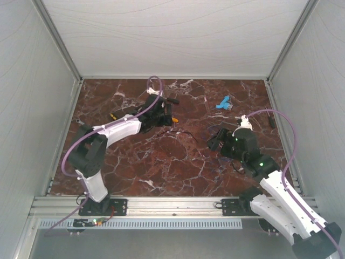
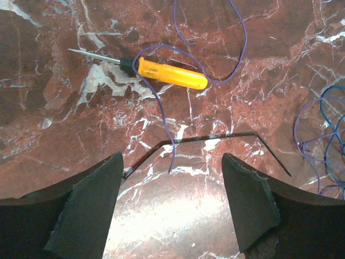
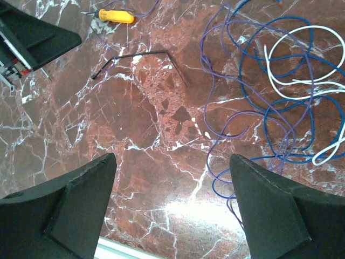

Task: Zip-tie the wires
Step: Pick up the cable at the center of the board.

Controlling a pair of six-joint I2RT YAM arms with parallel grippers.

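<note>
The wires [image 3: 269,91] are a loose tangle of thin blue and purple loops with a white strand [image 3: 302,59] among them, lying on the marble to the right of my right gripper [image 3: 172,210]. That gripper is open and empty, just above the table. The edge of the tangle shows in the left wrist view [image 2: 323,145]. A bent black zip tie [image 2: 199,139] lies flat just ahead of my left gripper [image 2: 172,210], which is open and empty. It also shows in the right wrist view [image 3: 145,54]. One purple strand [image 2: 161,108] loops from the zip tie over an orange-handled screwdriver [image 2: 171,74].
The screwdriver also shows in the right wrist view [image 3: 116,16]. In the top view a blue object [image 1: 222,102] lies at the back right, a black tool [image 1: 171,100] behind the left gripper [image 1: 160,116], and a small dark piece [image 1: 271,120] near the right wall. Grey walls enclose the table.
</note>
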